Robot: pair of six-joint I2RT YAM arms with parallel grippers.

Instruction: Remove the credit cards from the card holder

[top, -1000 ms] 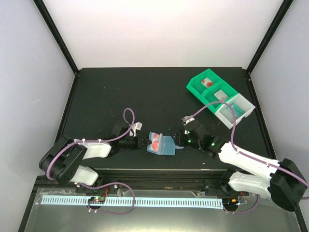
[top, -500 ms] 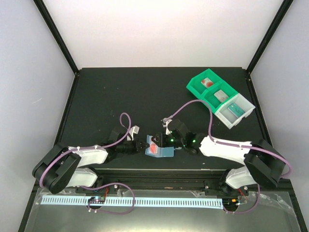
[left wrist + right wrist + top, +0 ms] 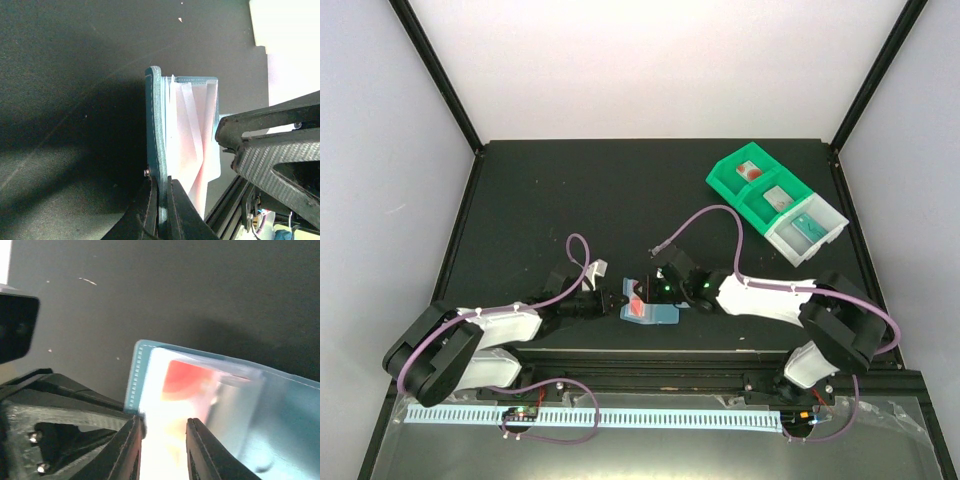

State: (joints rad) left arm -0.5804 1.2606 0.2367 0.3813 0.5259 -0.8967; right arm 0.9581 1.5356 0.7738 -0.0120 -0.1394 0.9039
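The light blue card holder (image 3: 650, 311) lies open near the table's front edge. My left gripper (image 3: 616, 300) is shut on its left edge; in the left wrist view both jaws pinch the teal panel (image 3: 157, 145) at the gripper (image 3: 162, 212). A whitish-pink credit card with a red mark (image 3: 192, 379) sits in the holder's pocket (image 3: 136, 375), and it also shows in the top view (image 3: 640, 306). My right gripper (image 3: 646, 292) is open just above that card, its fingers (image 3: 131, 450) spread on either side of it at the gripper (image 3: 165, 452).
A green bin (image 3: 732, 185) and an adjoining clear bin (image 3: 825, 230) stand at the back right, with a red-marked card (image 3: 750, 171), a grey card (image 3: 779, 197) and a teal card (image 3: 807, 228) inside. The table's front rail (image 3: 650, 352) runs just in front of the holder.
My right arm has swung left and come over the holder from its right edge. The holder has shifted slightly left and nearer. My left gripper keeps its grip.
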